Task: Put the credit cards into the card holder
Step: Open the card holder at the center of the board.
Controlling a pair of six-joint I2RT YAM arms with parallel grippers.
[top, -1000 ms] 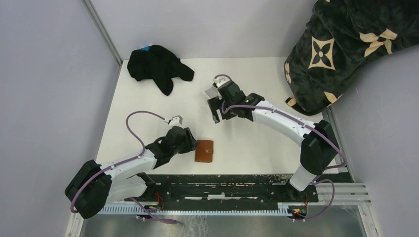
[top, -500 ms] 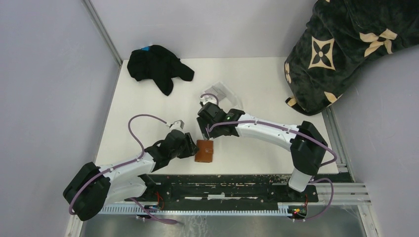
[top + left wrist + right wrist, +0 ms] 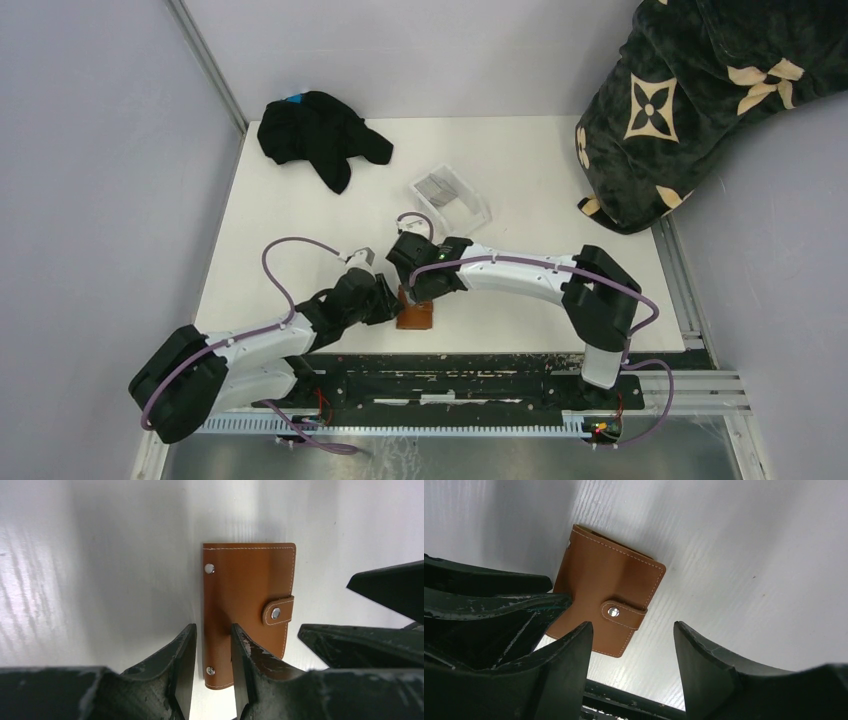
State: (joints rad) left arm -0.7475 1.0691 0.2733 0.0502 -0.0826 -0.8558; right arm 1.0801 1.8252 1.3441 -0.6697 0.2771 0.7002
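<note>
The card holder [image 3: 417, 316], a brown leather wallet snapped shut, lies flat near the table's front edge. In the left wrist view the card holder [image 3: 247, 592] has its stitched spine edge between the narrowly parted fingers of my left gripper [image 3: 212, 637]; one finger is over the leather, the other beside it on the table. My right gripper [image 3: 631, 632] hovers open and wide just past the card holder [image 3: 609, 600] near its snap tab, nothing between its fingers. Greyish credit cards [image 3: 436, 184] lie in a clear tray [image 3: 468, 205] further back.
A black cloth [image 3: 320, 135] lies at the back left. A dark patterned blanket [image 3: 690, 90] hangs over the back right corner. The black base rail [image 3: 450, 365] runs just in front of the card holder. Both arms crowd the same spot.
My right arm swung from over the clear tray down and forward to the card holder, uncovering the tray. The left gripper's jaws narrowed around the holder's spine edge.
</note>
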